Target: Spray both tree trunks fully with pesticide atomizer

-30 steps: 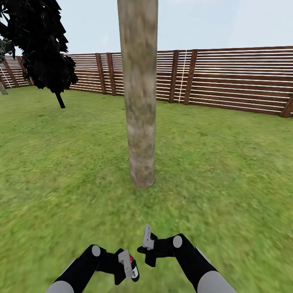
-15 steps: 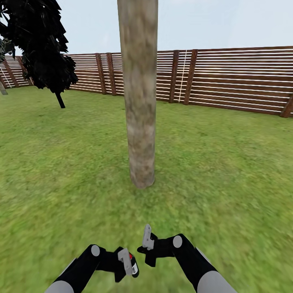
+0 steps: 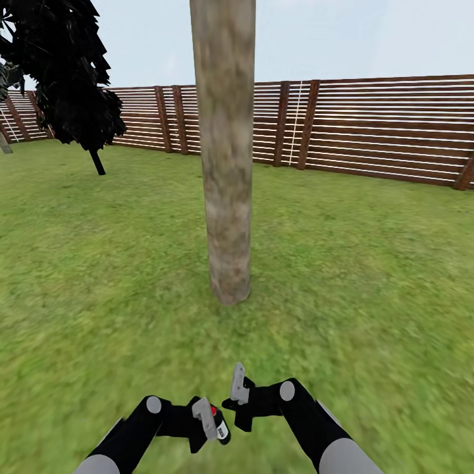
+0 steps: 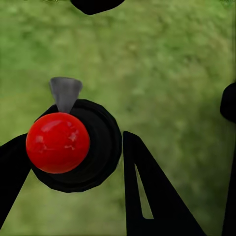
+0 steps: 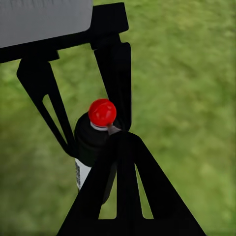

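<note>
**Aim the atomizer at the trunk before spraying**

Far left, a thin-stemmed black-leaved tree (image 3: 72,79) stands by the fence (image 3: 368,131); it is no target. At near left, the left gripper (image 3: 212,424) has its fingers closed on the atomizer (image 3: 217,424), a dark bottle with a red cap and a white label. The left wrist view looks down on that red cap (image 4: 58,142), with the grey nozzle (image 4: 65,92) jutting from it over grass. The bottle hangs in the air, well above the floor (image 3: 99,296), well short of the tree.

The trunk (image 3: 225,164) rises straight ahead at centre, mottled grey-brown, its base planted in the lawn beyond both arms. To spray well, I judge the left arm should lift and turn the nozzle toward the bark, then sweep from base upward, since only 1 face shows from here.

Just right of the bottle, the right gripper (image 3: 238,395) hovers close; its fingers (image 5: 123,182) are closed together, empty, with the atomizer (image 5: 91,142) beyond them. It should move aside to keep out of the spray.
</note>
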{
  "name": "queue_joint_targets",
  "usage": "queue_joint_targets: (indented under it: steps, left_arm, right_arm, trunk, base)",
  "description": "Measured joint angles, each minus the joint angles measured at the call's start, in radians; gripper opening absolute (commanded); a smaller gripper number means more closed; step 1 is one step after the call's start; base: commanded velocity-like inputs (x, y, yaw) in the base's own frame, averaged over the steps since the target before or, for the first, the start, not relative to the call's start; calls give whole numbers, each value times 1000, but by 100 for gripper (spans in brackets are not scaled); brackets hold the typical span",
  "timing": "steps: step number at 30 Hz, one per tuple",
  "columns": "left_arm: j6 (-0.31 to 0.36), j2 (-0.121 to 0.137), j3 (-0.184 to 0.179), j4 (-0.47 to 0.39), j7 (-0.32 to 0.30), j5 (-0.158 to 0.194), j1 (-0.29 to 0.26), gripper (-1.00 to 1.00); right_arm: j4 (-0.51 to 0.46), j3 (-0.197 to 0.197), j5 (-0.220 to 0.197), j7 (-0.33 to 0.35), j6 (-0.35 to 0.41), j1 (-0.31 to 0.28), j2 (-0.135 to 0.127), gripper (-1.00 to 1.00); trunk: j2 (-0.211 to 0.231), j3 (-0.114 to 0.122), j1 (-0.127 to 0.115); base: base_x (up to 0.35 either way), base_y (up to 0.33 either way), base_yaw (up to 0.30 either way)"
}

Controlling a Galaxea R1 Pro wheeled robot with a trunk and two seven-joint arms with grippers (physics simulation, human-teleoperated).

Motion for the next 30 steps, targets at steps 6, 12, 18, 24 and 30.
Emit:
queue_joint_targets:
  steps: [6,12,18,24,30]
  left_arm:
    - [0,0,1,1,0,3,0,-100]
    - [-4,-5,1,1,-1,35,0,-100]
    - [-5,-6,0,1,-2,44,0,-100]
    - [-4,-8,0,1,-2,45,0,-100]
    - [-5,-17,1,2,-2,47,0,-100]
  right_arm:
    - [0,0,0,0,0,0,0,-100]
    - [0,0,0,0,0,0,-1,-100]
    - [1,0,2,0,0,0,-2,-100]
    - [1,0,2,0,0,0,-2,-100]
    - [1,0,2,0,-1,0,-2,-100]
  trunk:
    - [0,0,0]
    - [0,0,0]
    - [0,0,0]
    - [0,0,0]
    - [0,0,0]
  base:
    - [0,0,0]
    - [0,0,0]
    - [0,0,0]
    - [0,0,0]
    - [0,0,0]
